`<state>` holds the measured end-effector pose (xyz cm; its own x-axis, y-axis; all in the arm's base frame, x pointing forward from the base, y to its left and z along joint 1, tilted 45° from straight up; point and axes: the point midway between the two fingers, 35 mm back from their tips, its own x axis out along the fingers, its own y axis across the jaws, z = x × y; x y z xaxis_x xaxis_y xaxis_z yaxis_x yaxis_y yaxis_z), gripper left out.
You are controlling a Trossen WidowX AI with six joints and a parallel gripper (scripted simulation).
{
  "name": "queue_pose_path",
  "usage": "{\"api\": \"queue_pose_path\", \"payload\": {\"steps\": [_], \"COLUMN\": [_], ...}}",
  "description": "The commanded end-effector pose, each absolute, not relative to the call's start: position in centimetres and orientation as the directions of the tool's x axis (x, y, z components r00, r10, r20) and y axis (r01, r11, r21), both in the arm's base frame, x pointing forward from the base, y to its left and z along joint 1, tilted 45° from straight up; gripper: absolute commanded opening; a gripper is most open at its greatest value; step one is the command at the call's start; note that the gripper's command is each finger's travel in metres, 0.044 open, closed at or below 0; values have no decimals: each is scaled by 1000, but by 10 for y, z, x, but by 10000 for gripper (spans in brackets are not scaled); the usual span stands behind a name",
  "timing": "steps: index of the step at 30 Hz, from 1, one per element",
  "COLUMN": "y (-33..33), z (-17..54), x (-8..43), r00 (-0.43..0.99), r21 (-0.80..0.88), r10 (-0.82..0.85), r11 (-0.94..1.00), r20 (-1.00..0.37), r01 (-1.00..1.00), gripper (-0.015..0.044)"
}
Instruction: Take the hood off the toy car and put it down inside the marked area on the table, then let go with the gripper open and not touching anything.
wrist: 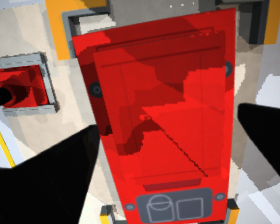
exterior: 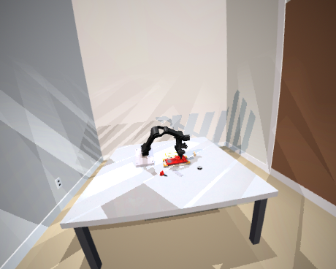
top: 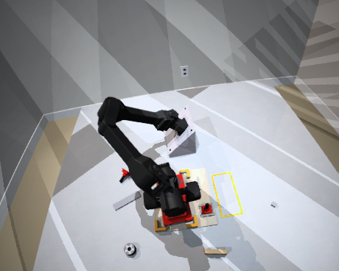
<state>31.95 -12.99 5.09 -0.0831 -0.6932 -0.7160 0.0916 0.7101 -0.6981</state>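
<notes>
The red hood [top: 177, 218] [exterior: 173, 161] [wrist: 166, 100] is a long flat panel with a grey printed patch [wrist: 173, 206] near one end. It lies on the beige board [top: 211, 191] among orange corner brackets, slightly turned against them in the wrist view. My gripper [exterior: 181, 156] [wrist: 167, 121] is open and empty, low over the hood. Its fingertips show on either side of the hood in the wrist view; whether the left one touches the edge is unclear. The top view hides the fingertips under the arm. The marked area is a yellow outline [top: 236, 193] [wrist: 2, 140] beside the board.
A red block with a black knob [top: 206, 209] [wrist: 28, 87] stands on the board, between hood and outline. Around the board lie a red-and-black piece [top: 125, 173] [exterior: 162, 173], a grey bar [top: 127, 201], a wheel [top: 129, 247] [exterior: 199, 168], a wooden strip [top: 216, 252] and a small grey cube [top: 273, 204].
</notes>
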Motion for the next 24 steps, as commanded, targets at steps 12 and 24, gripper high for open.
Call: {"api": "queue_pose_path", "payload": {"steps": [12, 24], "y": [-136, -138], "z": [44, 43], "x": [318, 318], "r00": [-87, -83], "r21": [-703, -699], "r10": [-697, -694], "r11": [706, 710], "r20": [-711, -715], "r01": [86, 92], "gripper": [440, 387]}}
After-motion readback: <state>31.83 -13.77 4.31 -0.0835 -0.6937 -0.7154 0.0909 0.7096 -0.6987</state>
